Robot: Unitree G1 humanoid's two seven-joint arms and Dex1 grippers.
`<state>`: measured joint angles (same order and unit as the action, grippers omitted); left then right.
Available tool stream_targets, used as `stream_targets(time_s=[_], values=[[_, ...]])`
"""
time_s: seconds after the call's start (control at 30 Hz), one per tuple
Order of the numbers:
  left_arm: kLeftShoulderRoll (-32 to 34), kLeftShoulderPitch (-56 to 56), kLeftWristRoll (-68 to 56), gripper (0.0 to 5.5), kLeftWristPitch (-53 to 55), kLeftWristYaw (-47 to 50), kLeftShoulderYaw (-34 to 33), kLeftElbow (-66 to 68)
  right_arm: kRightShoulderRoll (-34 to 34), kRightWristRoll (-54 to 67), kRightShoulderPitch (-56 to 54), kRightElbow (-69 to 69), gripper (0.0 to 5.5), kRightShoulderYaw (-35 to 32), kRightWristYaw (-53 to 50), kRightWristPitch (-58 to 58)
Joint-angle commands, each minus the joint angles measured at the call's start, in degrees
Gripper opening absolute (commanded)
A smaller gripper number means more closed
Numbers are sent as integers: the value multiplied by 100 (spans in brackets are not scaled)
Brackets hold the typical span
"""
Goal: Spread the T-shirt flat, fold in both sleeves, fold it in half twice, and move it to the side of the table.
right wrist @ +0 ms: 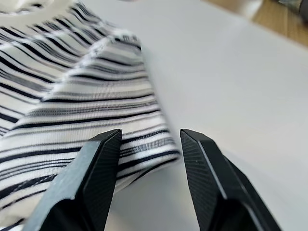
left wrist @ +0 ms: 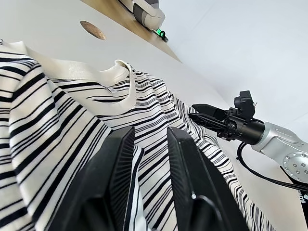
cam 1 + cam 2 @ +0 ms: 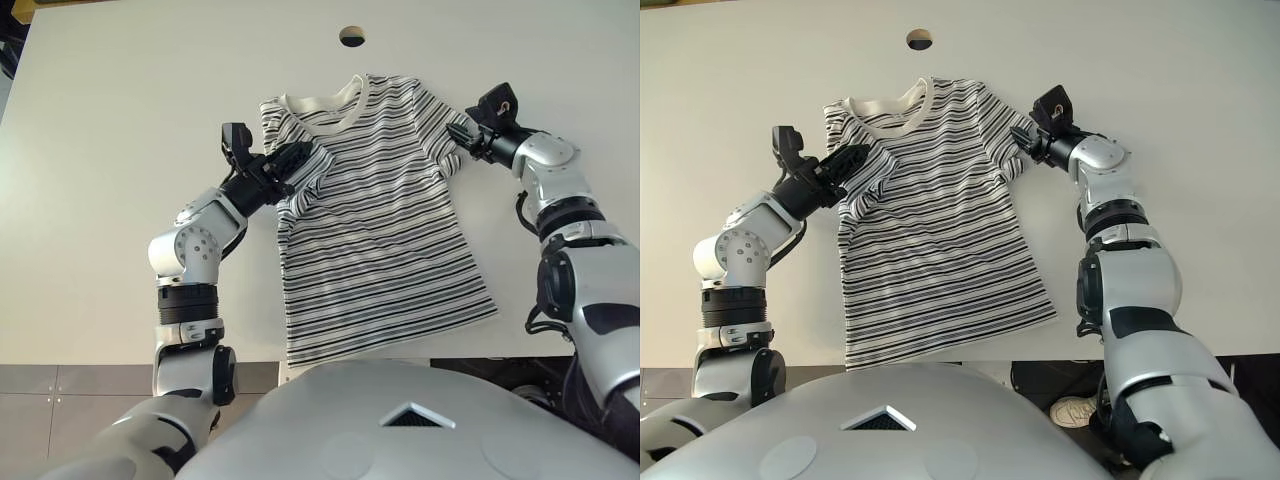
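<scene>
Striped T-shirt (image 3: 380, 230) lies flat, hem at the near edge of the worktop (image 3: 120, 120), collar toward the far edge. The left hand (image 3: 300, 156), nearly closed, pinches the bunched left sleeve (image 3: 318, 172); so thin a grip could slip mid-fold. Farther, the right hand (image 1: 150, 139) gapes around the right sleeve (image 1: 96, 96) hem, holding nothing, and may close short.

One T-shirt (image 3: 380, 230); two pincers: left pincer (image 3: 300, 158), right pincer (image 3: 462, 132); one table (image 3: 110, 180); one hole (image 3: 352, 37).

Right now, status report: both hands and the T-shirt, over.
Left hand part open over left sleeve, bunched inward. Right hand open, astride right sleeve hem. T-shirt spread flat, collar far side. Table hole beyond collar, apart.
</scene>
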<state>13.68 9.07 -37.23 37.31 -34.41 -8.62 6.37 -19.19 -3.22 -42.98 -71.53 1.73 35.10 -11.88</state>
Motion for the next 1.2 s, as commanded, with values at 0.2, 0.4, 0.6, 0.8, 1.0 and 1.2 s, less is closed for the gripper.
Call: stream_targets(time_s=[0.2, 0.4, 0.6, 0.8, 1.0, 1.2], values=[[19, -141, 17, 129, 15, 89, -64, -289, 125, -110, -116, -286, 157, -22, 29, 401], [62, -194, 31, 129, 16, 70, -62, -417, 98, -92, -129, -241, 53, -38, 111, 385], [725, -705, 917, 129, -847, -472, 561, -1111, 1, -50, -175, 17, 14, -59, 215, 169], [1156, -1191, 1617, 129, -2108, -1032, 926, -1561, 60, 28, -11, 872, 14, 25, 543, 32], [1248, -1336, 1841, 129, -2564, -1093, 993, -1571, 286, -2, 653, 2440, 14, 403, 763, 481], [1231, -1384, 1808, 129, -2564, -1060, 1011, -1594, 622, 27, 1295, 4105, 14, 874, 856, 1384]])
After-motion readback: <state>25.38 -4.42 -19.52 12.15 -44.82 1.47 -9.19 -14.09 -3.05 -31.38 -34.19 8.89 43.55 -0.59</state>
